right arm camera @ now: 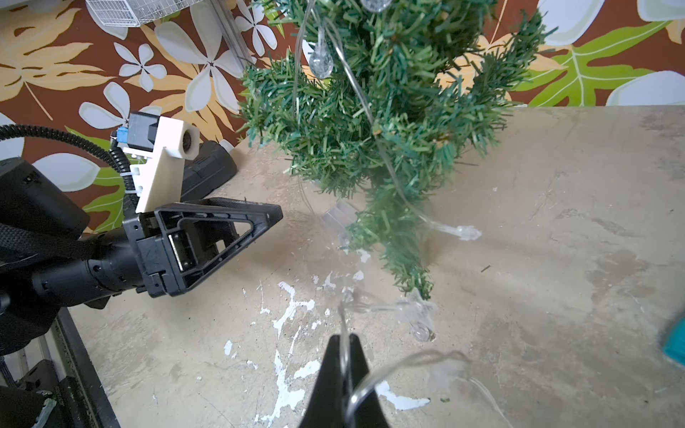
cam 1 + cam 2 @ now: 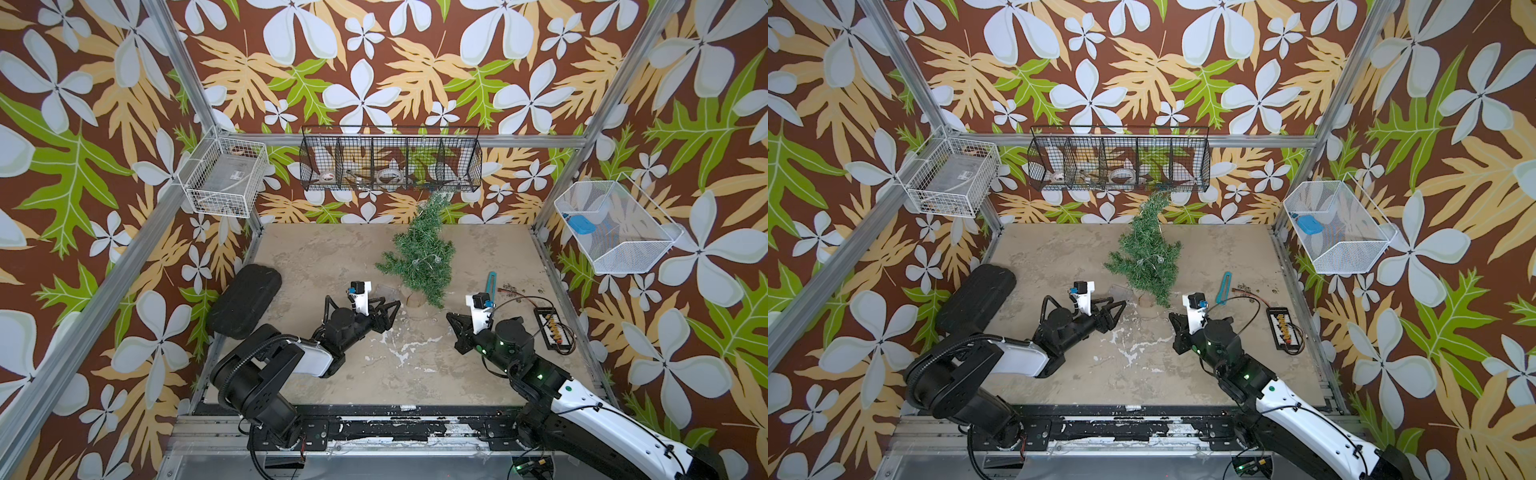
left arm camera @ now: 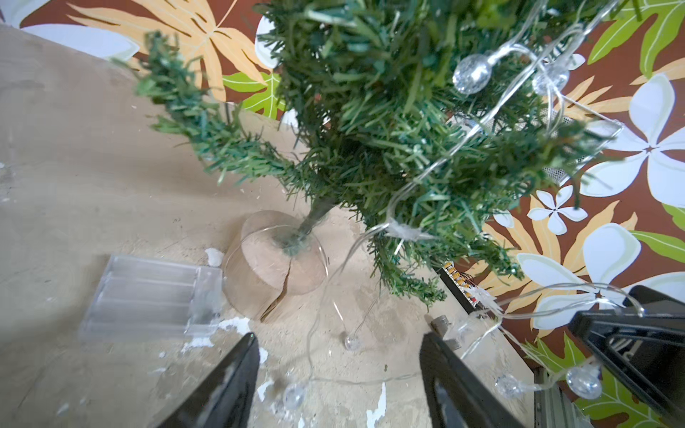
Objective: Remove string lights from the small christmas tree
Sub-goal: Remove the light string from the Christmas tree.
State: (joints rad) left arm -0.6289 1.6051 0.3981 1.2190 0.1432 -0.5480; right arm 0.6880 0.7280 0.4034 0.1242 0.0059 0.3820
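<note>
- Far left on the table in a top view, a black case [image 2: 245, 301] lies by the edge, well apart from the tree.
- Left of centre, the left gripper [image 2: 392, 316] points toward the foot of the tree. Its fingers are spread wide and hold nothing. In the left wrist view, a stretch of wire and a bulb lie on the table near the tips.
- Just above that gripper in the frame, a clear box [image 2: 384, 289] lies flat on the table, just beside the round wooden base [image 2: 413, 298].
- At centre, the tree [image 2: 419, 257] stands on that base, with its tip bent toward the black wire basket [image 2: 390, 160] on the back wall.
- The string lights [image 3: 470, 74] hang over the lower branches. One loop of wire circles the trunk on top of the base, and the rest trails onto the table.
- Right of the tree, the right gripper [image 1: 344, 339] has its fingers pressed together, pinching the wire of the lights.
- Further right, a blue tool [image 2: 491, 286] and a black board [image 2: 550, 328] lie on the table, apart from the tree.
</note>
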